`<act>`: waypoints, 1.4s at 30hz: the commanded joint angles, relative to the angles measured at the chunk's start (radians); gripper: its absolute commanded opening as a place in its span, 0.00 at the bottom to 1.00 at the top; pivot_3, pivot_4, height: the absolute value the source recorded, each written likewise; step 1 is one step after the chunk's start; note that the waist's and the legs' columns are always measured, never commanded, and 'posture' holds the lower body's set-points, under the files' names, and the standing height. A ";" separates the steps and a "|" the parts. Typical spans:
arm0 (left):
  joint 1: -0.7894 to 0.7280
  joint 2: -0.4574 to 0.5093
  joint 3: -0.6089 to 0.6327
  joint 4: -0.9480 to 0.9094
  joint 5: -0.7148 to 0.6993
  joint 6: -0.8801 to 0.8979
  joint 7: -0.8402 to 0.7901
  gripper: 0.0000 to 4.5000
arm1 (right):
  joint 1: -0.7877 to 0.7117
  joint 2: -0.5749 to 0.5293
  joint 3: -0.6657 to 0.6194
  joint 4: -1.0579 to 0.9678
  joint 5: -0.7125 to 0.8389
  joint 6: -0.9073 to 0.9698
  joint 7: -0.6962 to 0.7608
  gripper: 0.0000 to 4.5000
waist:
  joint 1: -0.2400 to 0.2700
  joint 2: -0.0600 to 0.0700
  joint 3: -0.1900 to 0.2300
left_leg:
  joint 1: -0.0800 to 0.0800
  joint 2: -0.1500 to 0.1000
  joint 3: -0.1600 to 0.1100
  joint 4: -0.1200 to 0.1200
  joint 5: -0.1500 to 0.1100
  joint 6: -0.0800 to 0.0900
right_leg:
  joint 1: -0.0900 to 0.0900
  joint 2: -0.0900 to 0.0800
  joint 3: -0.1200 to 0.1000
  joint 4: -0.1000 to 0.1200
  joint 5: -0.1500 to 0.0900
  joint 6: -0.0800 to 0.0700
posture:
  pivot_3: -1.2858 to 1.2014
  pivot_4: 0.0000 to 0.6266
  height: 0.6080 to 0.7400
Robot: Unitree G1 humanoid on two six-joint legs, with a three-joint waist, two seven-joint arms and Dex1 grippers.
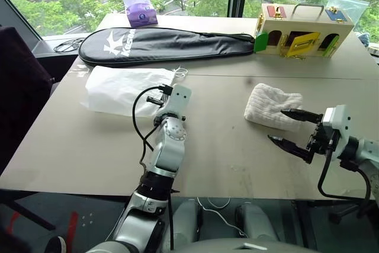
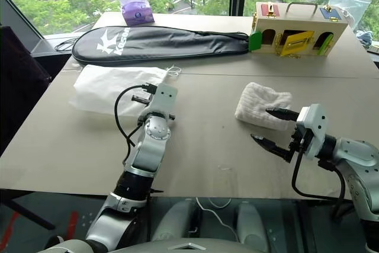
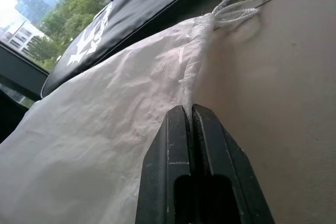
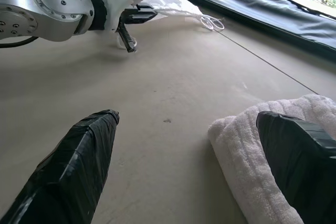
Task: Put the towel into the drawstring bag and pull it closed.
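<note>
The step in hand appears to be the opening grip: the left gripper [image 3: 189,109] has its two fingers pressed together at the near right edge of the bag [image 1: 121,90]. In the left wrist view the fingertips meet right at the fabric edge; whether any fabric is pinched between them cannot be told. The right gripper [image 1: 286,127] has its fingers spread wide, one tip over the near edge of the towel [image 1: 271,105], the other over bare table [image 1: 225,146]; it holds nothing.

Locations:
- The bag lies flat at the left of the table, mouth toward the right, with its cords [image 3: 237,8] looped on the table at the far right corner of the mouth.
- The towel lies folded at the right, well apart from the bag.

The next move probably calls for lifting the bag's upper layer to open the mouth, if fabric is indeed caught. The right gripper must then close on the towel and carry it left into the mouth. The thin fabric may slip from a shallow pinch.

Count:
- Towel: one.
- Bag: one.
- Cord loops: at least two strands visible.
- Grippers: two.
- Other things at the far side: one black racket case [image 1: 166,44], one purple tissue pack [image 1: 139,9], one wooden box [image 1: 303,31].
</note>
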 commanded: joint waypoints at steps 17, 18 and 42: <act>-0.020 0.305 0.190 -0.209 -0.526 -0.282 -0.661 0.02 | -0.169 0.059 0.204 0.148 -0.448 -0.124 -0.253 1.00 | -0.002 0.001 0.000 | -0.001 0.000 0.002 0.005 0.000 0.000 | -0.002 0.000 0.000 0.002 0.000 0.000 | 0.52 0.24 1.00; -0.033 0.321 0.194 -0.211 -0.542 -0.254 -0.678 0.02 | -0.170 0.044 0.234 0.163 -0.516 -0.153 -0.270 1.00 | -0.002 0.001 0.000 | -0.001 0.000 0.002 0.005 0.000 0.000 | -0.002 0.000 0.000 0.002 0.000 0.000 | 0.52 0.24 1.00; 0.298 0.476 0.280 -0.228 -0.677 -0.397 -0.890 0.02 | -0.138 0.046 0.285 0.314 -0.733 -0.456 -0.422 1.00 | -0.020 0.001 0.001 | 0.000 0.002 0.004 0.005 0.000 0.000 | -0.001 0.003 0.003 0.003 -0.002 -0.004 | 0.52 0.24 1.00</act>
